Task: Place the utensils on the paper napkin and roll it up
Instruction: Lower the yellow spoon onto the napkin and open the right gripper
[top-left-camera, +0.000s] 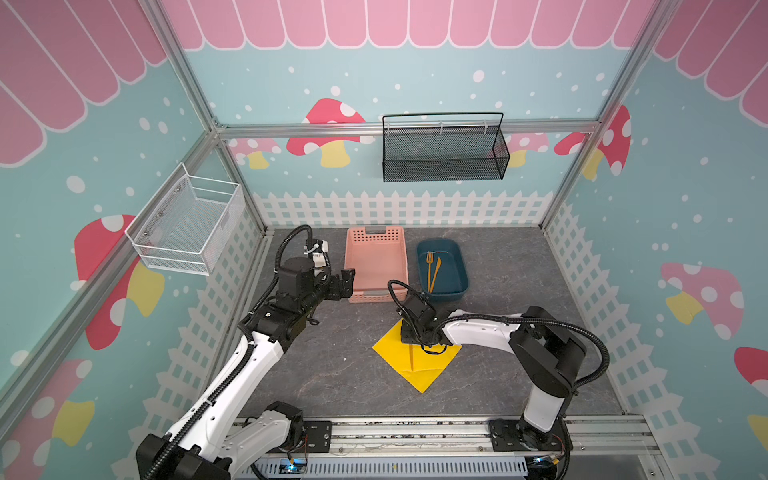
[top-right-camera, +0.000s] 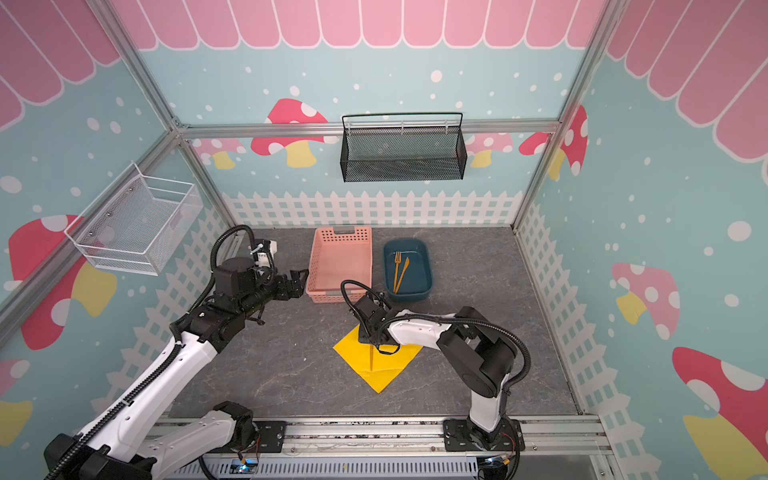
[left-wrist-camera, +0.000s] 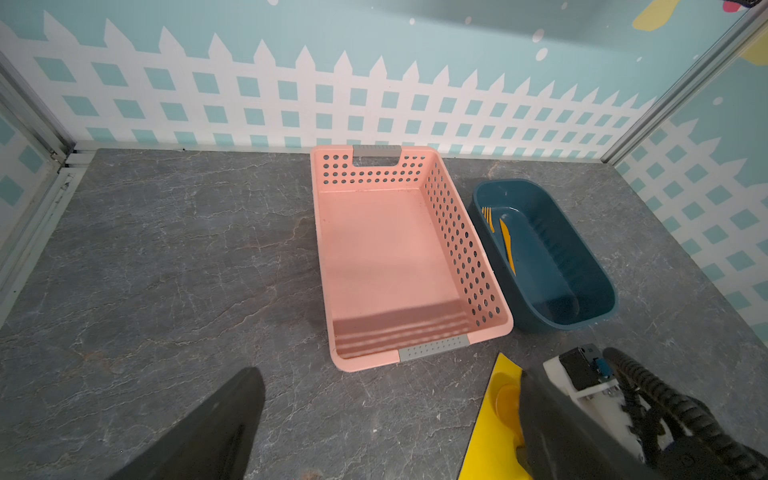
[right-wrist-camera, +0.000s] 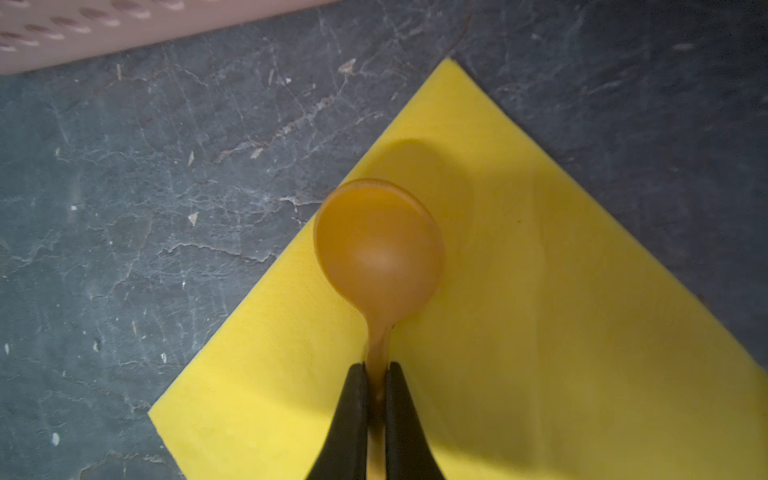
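Both top views looked down from high up, well in front of the basket (top-left-camera: 376, 266) (top-right-camera: 340, 266), seeing the whole scene. The left wrist camera faced the basket (left-wrist-camera: 390, 257) obliquely from much nearer. The right wrist camera pointed down, very close over spoon (right-wrist-camera: 378, 253) and napkin (right-wrist-camera: 540, 291) beside the basket (right-wrist-camera: 62, 37), whose edge all views shared.

Spoon (right-wrist-camera: 378, 249) handle end cut off at right wrist view edge.
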